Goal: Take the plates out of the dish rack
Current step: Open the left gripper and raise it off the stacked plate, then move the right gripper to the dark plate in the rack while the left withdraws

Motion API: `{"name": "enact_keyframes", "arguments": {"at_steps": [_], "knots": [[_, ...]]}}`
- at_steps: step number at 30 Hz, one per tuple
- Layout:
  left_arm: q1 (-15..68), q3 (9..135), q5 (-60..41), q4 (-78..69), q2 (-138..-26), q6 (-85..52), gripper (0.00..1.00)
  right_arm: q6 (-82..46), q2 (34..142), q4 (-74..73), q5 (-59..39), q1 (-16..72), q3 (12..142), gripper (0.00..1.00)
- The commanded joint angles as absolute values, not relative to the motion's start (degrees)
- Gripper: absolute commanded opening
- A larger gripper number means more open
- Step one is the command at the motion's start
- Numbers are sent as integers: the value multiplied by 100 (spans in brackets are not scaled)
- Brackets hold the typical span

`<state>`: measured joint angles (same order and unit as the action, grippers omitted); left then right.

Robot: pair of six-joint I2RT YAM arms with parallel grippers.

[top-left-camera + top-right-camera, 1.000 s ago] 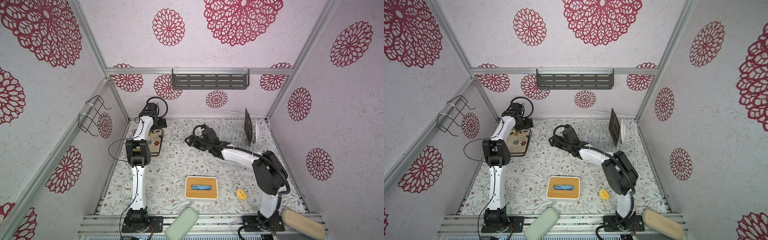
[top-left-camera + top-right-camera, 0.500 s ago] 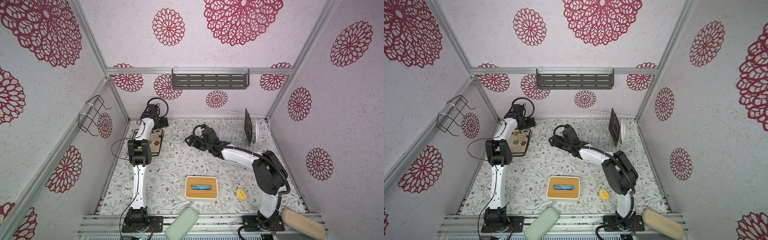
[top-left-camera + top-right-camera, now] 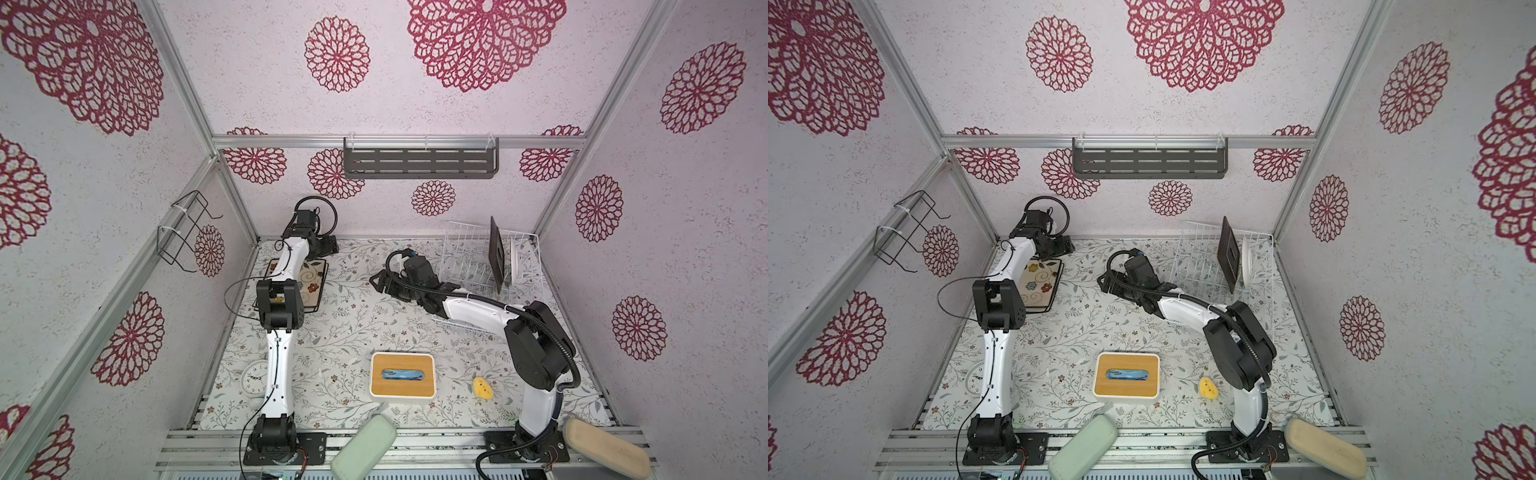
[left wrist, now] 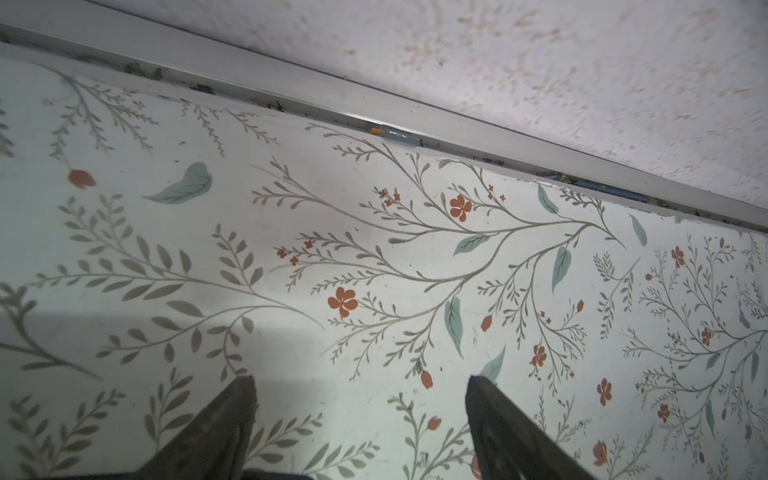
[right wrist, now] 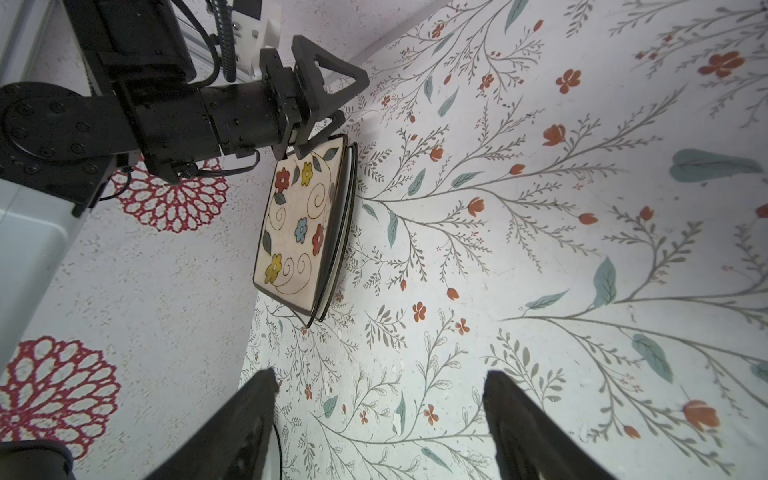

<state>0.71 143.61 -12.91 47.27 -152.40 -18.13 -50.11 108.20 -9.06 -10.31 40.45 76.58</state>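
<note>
We find the dish rack (image 3: 469,266) in the far right corner of the bench (image 3: 353,324), its right side close to the side wall and its far side close to the back wall. Two plates stand on edge at its right end: a dark square plate (image 3: 496,253) and, just right of it, a round white plate (image 3: 515,259). The rows of tines to their left stand open. The other plates lie flat as a stack (image 3: 312,286) at the far left, with a cream plate (image 5: 291,224) painted with flowers on top (we see dark rims beneath it in the right wrist view, but cannot count them).

The left tool (image 4: 359,382) sits at the stack's far edge, close to the back wall. Its jaws are wide, with only bare bench between them and the wall rail just beyond. In the right wrist view one finger overlaps the stack's far corner; whether it touches we cannot tell. The right tool (image 5: 380,374) hangs over the far middle of the bench, jaws wide and empty, pointing left toward the stack, with open bench between them.

In both top views the right arm (image 3: 478,311) crosses the rack's near left corner and hides the wire there. The left arm (image 3: 276,307) covers the stack's left side and part of a clock (image 3: 251,374). A box with a bamboo top (image 3: 402,376) lies at the near side, well apart from both tools.
</note>
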Motion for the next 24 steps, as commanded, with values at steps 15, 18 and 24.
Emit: {"name": "enact_keyframes", "arguments": {"at_steps": [15,18,24], "knots": [[391,14025,-1162,4819,-14270,-1683,84,-4884,10621,-748,-881,3973,7820,82],[447,13766,-1040,4909,-13985,-1731,85,-4774,10478,-595,-760,3922,7798,82],[539,13606,-995,5251,-13894,-1852,87,-4788,10227,-606,-655,3843,7574,82]]}}
